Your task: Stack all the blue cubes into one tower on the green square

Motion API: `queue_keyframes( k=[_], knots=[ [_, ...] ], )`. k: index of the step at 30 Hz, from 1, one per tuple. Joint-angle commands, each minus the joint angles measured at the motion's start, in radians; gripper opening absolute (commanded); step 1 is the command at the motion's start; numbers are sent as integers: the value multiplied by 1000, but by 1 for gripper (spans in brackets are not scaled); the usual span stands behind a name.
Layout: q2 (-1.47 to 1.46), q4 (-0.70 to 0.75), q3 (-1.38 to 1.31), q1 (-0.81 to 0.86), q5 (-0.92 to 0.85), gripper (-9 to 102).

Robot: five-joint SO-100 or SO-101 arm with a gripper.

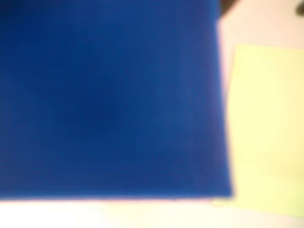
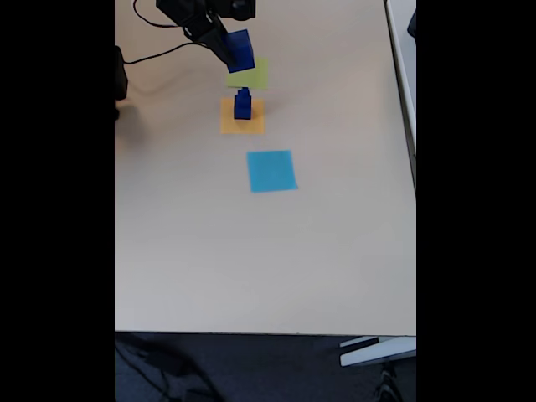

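Note:
In the fixed view the black gripper [image 2: 228, 48] reaches in from the top left and is shut on a large blue cube [image 2: 241, 49]. It holds the cube slightly tilted over the far edge of the green square [image 2: 251, 77]. Two smaller blue cubes [image 2: 243, 104] stand stacked on the orange square [image 2: 242, 117], just in front of the green one. In the wrist view the held blue cube [image 1: 109, 99] is blurred and very close. The green square [image 1: 266, 128] lies on the table at its right.
A flat light blue square [image 2: 271, 171] lies nearer the table's middle. A black cable [image 2: 159, 54] runs across the table's far left. The table's right edge [image 2: 414, 193] and front edge border wide bare tabletop.

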Motion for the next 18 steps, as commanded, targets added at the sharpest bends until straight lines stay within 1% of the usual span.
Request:
queue_keyframes(
  k=[1,4,13,18],
  knots=[
    [52,-54,6,-20,17,0],
    [35,-89,12,-38,26,0],
    [-52,-124,17,-114,160,0],
    [-118,-156,8,-133,181,0]
  ],
)
